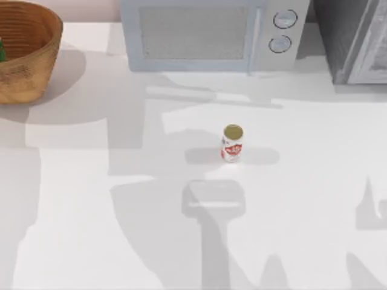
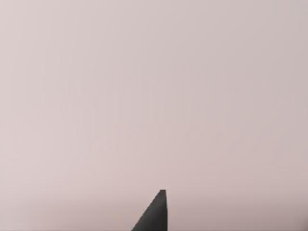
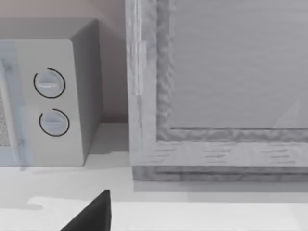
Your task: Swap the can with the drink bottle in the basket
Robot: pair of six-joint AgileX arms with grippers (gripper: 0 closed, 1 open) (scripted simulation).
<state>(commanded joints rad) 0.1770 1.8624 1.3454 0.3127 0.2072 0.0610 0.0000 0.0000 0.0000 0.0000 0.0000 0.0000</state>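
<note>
While the can (image 1: pixel 233 143) stands upright on open table (image 1: pixel 314 199) near centre, the basket (image 1: pixel 27 51) sits cut off at the 10 o'clock corner; the microwave (image 1: pixel 208 33) stands at 12 o'clock. Jaw state of either gripper: cannot tell.

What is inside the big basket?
Inside the basket a bit of something green peeks out at the top view's left edge. The rest is cut off, so what it is stays unclear.

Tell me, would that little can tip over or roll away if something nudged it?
Probably yes. The can stands upright on the smooth white table, taller than it is wide, so a push near its gold top could topple it. Once on its round side it would likely roll. It looks stiff, and probably light.
</note>
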